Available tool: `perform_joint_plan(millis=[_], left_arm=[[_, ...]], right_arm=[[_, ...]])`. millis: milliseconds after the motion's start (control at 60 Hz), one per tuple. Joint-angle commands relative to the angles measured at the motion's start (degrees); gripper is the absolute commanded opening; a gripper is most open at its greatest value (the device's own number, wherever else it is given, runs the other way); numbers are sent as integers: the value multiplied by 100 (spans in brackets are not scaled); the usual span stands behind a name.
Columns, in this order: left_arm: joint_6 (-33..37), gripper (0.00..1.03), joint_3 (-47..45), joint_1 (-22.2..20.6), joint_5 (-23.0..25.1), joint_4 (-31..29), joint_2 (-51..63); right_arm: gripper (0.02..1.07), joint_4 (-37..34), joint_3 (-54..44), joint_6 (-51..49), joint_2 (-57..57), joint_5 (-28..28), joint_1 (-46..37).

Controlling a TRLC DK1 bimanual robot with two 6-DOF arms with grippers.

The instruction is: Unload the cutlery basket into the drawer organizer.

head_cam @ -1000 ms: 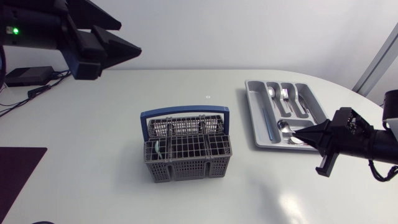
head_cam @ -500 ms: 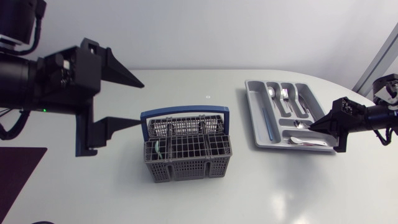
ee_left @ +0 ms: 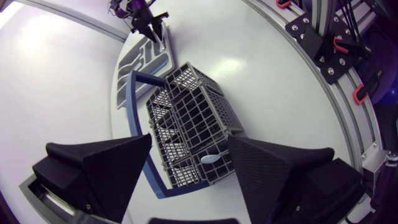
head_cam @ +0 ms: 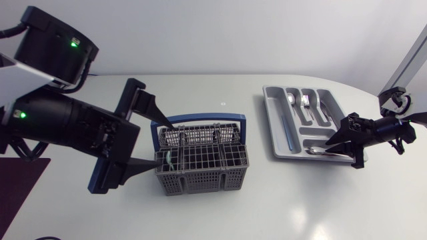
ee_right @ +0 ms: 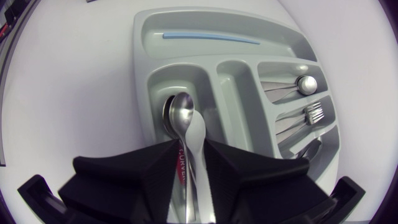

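Done: several pieces of cutlery (head_cam: 303,103) lie in the drawer organizer's (head_cam: 268,107) long compartments.
In hand: the right tool (ee_right: 189,146) is clenched on a spoon (ee_right: 194,134), low over the organizer's end compartment, where another spoon lies.
Left to do: the cutlery basket (head_cam: 200,163), well apart from the organizer on the counter (head_cam: 267,207), holds at least one pale utensil (ee_left: 210,159).
Left tool (head_cam: 167,142): released, its fingers spread wide at the basket end farthest from the organizer.
Progress: probably late in the task.
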Motion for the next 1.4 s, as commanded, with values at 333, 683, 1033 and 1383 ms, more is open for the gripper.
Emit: perform_joint_plan(millis=[333, 683, 1033, 1383], left_arm=[[764, 85, -142, -413, -684, -415, 384], [702, 82, 95, -387, -992, -810, 331], [2179, 77, -46, -483, -1413, -494, 534], [3014, 75, 570, -686, -1897, -898, 1210]], right_arm=[[100, 224, -760, 173, -1140, -317, 11], [100, 233, -1947, 384, -2344, -765, 292], [100, -479, -2272, 586, -3636, -1003, 591], [101, -716, -2509, 735, -4207, -1046, 819]])
